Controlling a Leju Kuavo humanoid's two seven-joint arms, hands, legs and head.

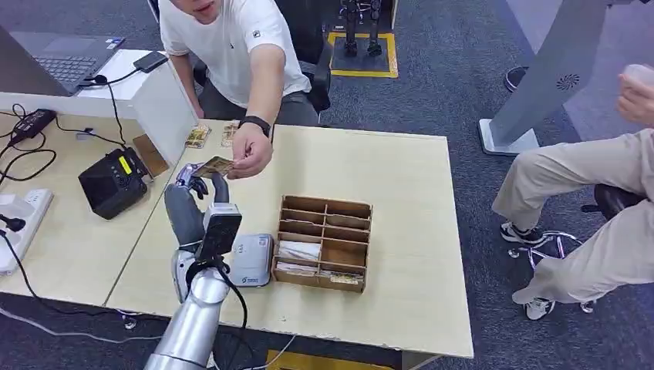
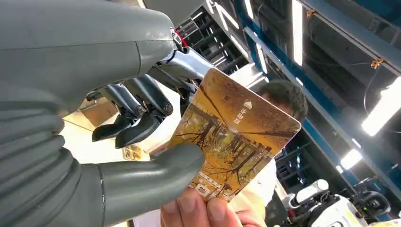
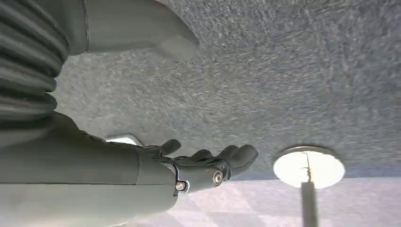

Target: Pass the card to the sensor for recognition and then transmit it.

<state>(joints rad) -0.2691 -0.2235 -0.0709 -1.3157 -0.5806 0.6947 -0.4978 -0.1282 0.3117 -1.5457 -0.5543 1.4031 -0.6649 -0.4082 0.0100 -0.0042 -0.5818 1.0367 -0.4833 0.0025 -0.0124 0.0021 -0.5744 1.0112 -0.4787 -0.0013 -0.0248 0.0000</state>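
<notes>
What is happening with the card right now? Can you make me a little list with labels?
card: a brown picture card, held up above the table
left hand: raised, thumb pressed on the card
person's hand: fingers also pinching the card's edge
right hand: hanging over grey carpet, holding nothing, fingers open
card reader: small white box on the table, nothing on it
wooden tray: beside the reader, cards in some slots
spare cards: two lying near the person
</notes>
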